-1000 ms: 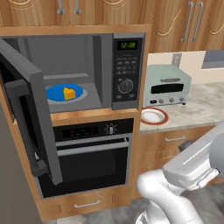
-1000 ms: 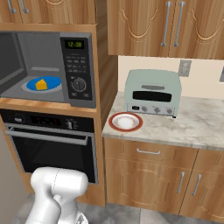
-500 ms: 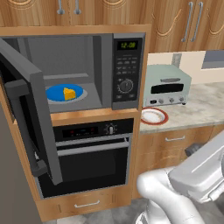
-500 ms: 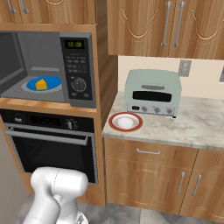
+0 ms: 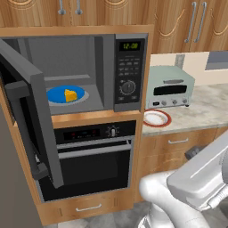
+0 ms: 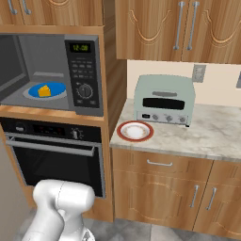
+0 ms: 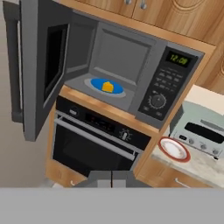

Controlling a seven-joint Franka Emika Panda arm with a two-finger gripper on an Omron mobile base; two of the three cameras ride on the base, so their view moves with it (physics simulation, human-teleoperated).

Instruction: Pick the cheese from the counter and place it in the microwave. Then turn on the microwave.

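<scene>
While its door (image 5: 31, 111) hangs wide open to the left, the microwave (image 5: 78, 73) sits built into the wooden cabinet wall, its control panel (image 5: 128, 71) showing a green digital display, rows of buttons and a round knob. Below it is a black oven (image 5: 91, 156) with a horizontal handle. To the right runs the counter (image 6: 207, 134), light marbled stone over wooden drawers with metal handles. On that counter stands a pale-green toaster oven (image 6: 164, 99) against the wall, and just in front of its left corner lies a small white plate with a red rim (image 6: 135, 131). Inside the microwave cavity rests a blue plate (image 5: 66, 94), and on it sits the cheese (image 5: 70, 95), a small yellow-orange wedge, roughly at the middle of the plate. In the hand view the gripper (image 7: 112, 179) appears at the bottom, well back from the microwave, its two dark finger tips pressed together with nothing between them.
</scene>
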